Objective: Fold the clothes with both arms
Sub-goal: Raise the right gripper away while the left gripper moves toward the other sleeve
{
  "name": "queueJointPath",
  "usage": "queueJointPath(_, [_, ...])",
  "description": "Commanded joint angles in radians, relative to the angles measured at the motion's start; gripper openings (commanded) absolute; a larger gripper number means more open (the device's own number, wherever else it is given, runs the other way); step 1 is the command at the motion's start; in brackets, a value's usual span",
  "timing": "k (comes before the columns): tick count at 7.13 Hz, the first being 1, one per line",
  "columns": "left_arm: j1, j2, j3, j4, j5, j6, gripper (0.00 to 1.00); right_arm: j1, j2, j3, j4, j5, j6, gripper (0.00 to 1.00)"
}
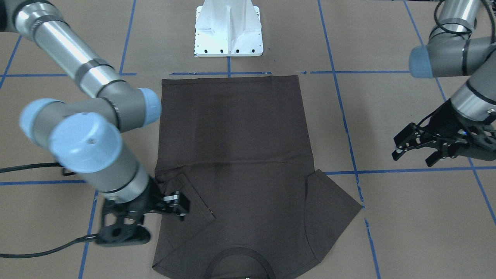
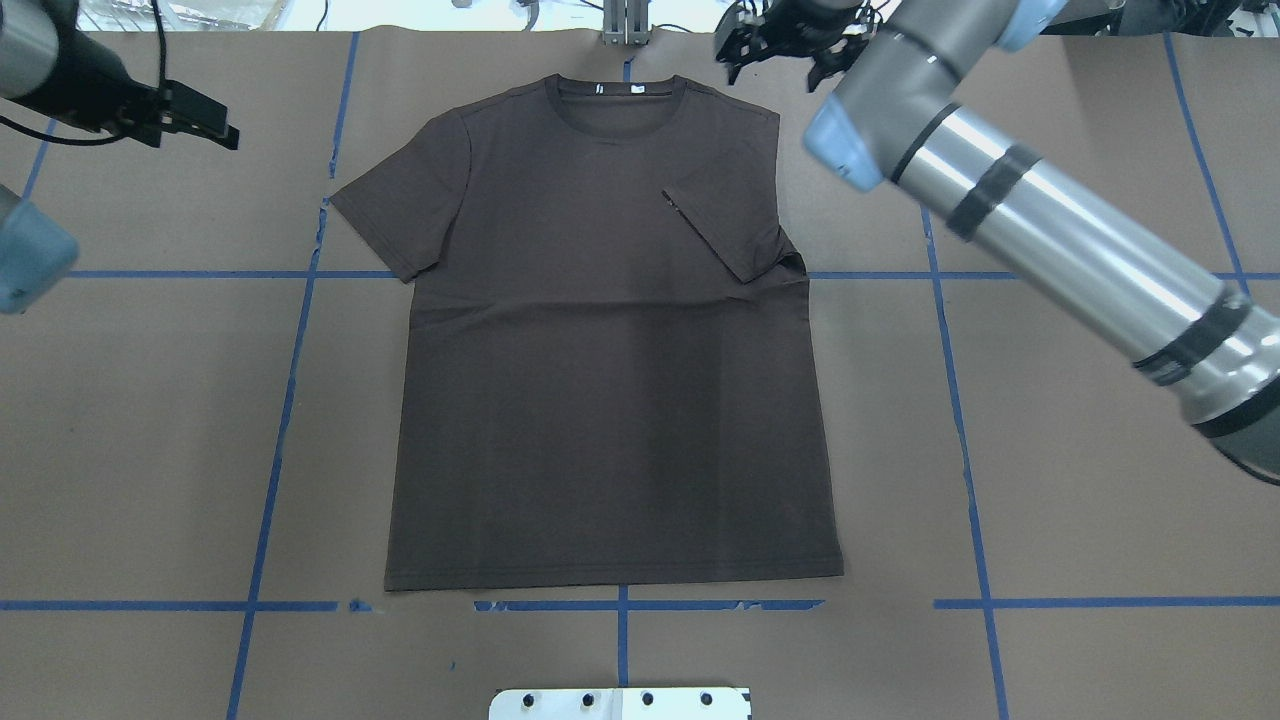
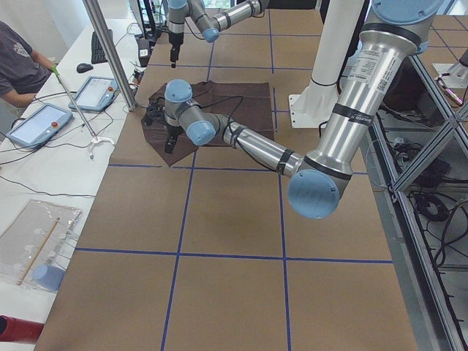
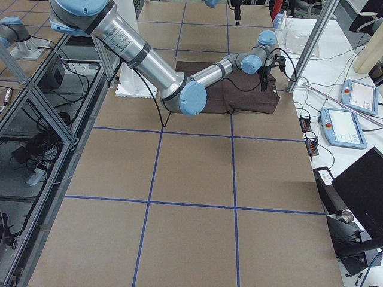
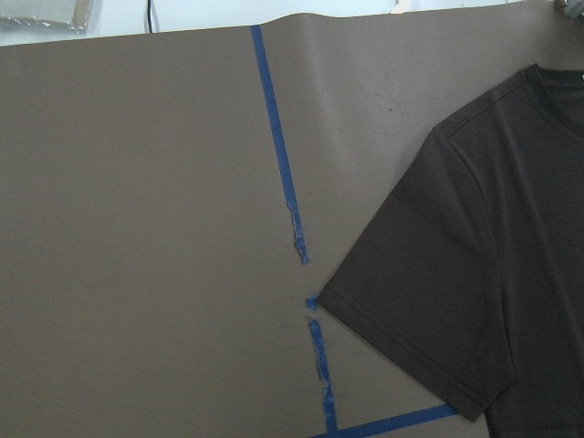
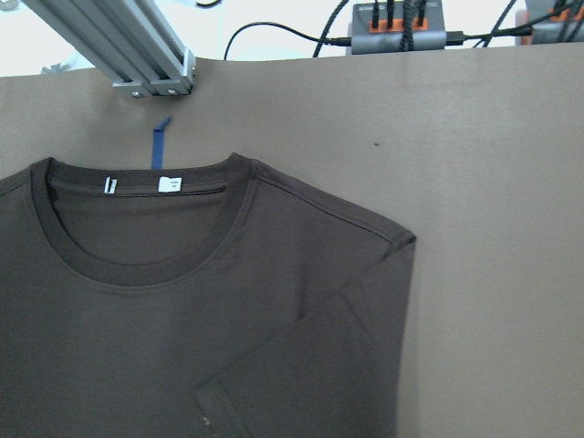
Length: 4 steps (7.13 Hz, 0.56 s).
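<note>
The dark brown T-shirt (image 2: 600,400) lies flat on the brown table, collar (image 2: 615,100) away from the robot's base. The sleeve on the robot's right (image 2: 725,225) is folded in over the chest. The other sleeve (image 2: 400,210) lies spread out. My right gripper (image 1: 182,209) hangs open and empty high above that folded sleeve (image 1: 195,205); it also shows at the top of the overhead view (image 2: 780,50). My left gripper (image 1: 414,151) is open and empty, off to the side of the spread sleeve (image 1: 333,201), well apart from the shirt. The white neck tag (image 6: 169,184) shows inside the collar.
The white pedestal base (image 1: 228,29) stands past the shirt's hem. Blue tape lines (image 2: 290,400) cross the table. An aluminium post (image 6: 137,55) and cable boxes (image 6: 397,27) stand at the table's far edge behind the collar. A seated person (image 3: 18,69) and tablets (image 3: 44,121) are beyond that edge.
</note>
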Motion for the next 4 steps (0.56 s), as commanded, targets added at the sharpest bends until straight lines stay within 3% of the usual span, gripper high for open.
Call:
queueJointPath(1, [0.118, -0.008, 0.098, -0.090, 0.163, -0.143, 1.00, 0.083, -0.179, 0.200, -0.202, 0.062, -0.237, 1.00])
queueJointPath(2, [0.171, -0.012, 0.201, -0.269, 0.253, -0.264, 1.00, 0.085, -0.264, 0.293, -0.229, 0.066, -0.271, 1.00])
queueJointPath(4, [0.190, -0.121, 0.345, -0.313, 0.338, -0.344, 0.99, 0.036, -0.280, 0.302, -0.212, 0.050, -0.263, 1.00])
